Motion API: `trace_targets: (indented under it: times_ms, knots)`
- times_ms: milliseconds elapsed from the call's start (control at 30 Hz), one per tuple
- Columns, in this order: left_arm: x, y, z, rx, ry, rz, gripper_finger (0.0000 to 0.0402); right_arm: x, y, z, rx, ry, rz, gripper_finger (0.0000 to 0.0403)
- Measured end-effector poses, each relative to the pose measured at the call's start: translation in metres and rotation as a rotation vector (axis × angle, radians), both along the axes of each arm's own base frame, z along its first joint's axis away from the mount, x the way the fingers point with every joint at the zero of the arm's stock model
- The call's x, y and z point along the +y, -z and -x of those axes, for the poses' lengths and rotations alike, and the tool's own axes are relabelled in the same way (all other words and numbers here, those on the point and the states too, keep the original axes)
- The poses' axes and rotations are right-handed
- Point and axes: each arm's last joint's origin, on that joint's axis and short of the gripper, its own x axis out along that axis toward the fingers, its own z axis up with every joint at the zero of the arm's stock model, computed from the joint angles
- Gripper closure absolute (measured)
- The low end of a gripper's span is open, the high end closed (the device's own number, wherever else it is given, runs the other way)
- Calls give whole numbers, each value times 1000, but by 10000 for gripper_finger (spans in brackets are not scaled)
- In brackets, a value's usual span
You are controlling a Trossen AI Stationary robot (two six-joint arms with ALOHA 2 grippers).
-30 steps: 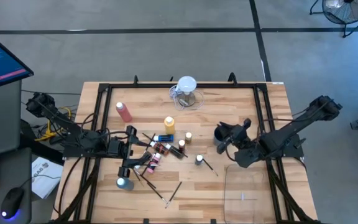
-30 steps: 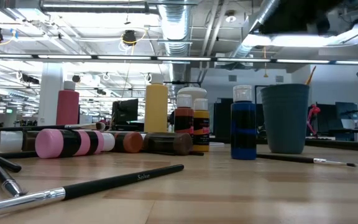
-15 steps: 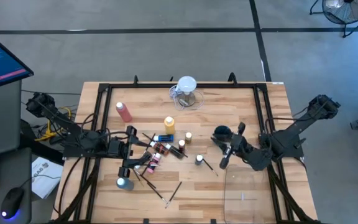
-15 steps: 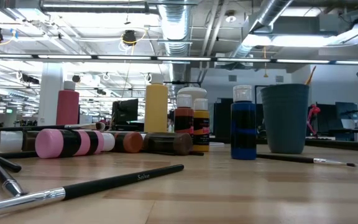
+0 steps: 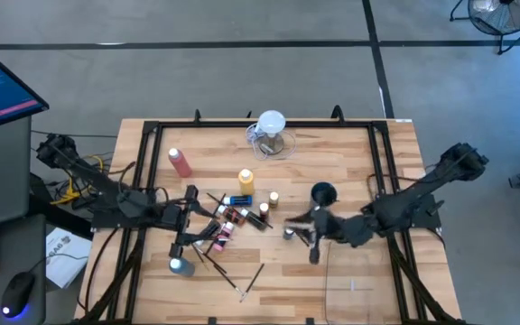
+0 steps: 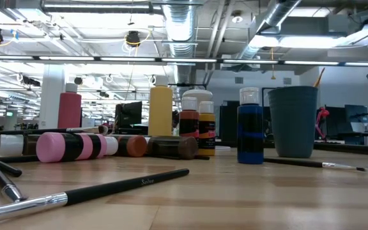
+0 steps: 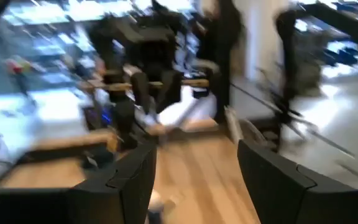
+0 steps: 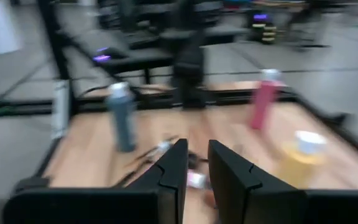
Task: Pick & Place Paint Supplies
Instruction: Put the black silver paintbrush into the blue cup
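The paint supplies lie in a cluster at mid-table: a yellow squeeze bottle (image 5: 246,180), a pink-red one (image 5: 180,162), a blue one lying flat (image 5: 238,199), several small white-capped bottles (image 5: 233,217) and thin dark brushes (image 5: 226,275). My right gripper (image 5: 312,236) hovers just right of one small upright bottle (image 5: 289,233), near a brush (image 5: 303,240). Its fingers (image 8: 174,168) stand close together with a narrow gap and hold nothing. My left gripper (image 5: 188,221) is open at the left side of the cluster. Neither gripper shows in the low view.
A dark cup (image 5: 321,192) stands just beyond my right gripper. The clear jug (image 5: 271,135) sits at the far edge, and a clear box (image 5: 361,271) at the near right. A teal bottle (image 5: 178,265) stands near left. Black rails frame the table.
My right gripper has left the dark cup and swung toward the table's left and near edge, turning as it went, and now stands beside the small upright bottle. The bottles, brushes and cup have stayed in place.
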Motion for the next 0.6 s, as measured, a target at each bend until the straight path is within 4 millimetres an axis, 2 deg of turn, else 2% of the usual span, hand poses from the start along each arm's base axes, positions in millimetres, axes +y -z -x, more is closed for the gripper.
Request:
trace_targets:
  times_ms: [100, 300, 433, 600]
  knots:
    - [-3, 4, 6, 70, 68, -21, 189, -4, 13, -22, 7, -63, -17, 346]
    - [-7, -1, 17, 60, 117, -18, 189, -19, 41, -71, 107, -60, -16, 346]
    - [-9, -4, 24, 48, 147, -11, 189, -18, 57, -104, 216, -73, 37, 345]
    - [-13, -6, 31, 40, 187, -7, 189, -8, 65, -130, 373, -68, 80, 327]
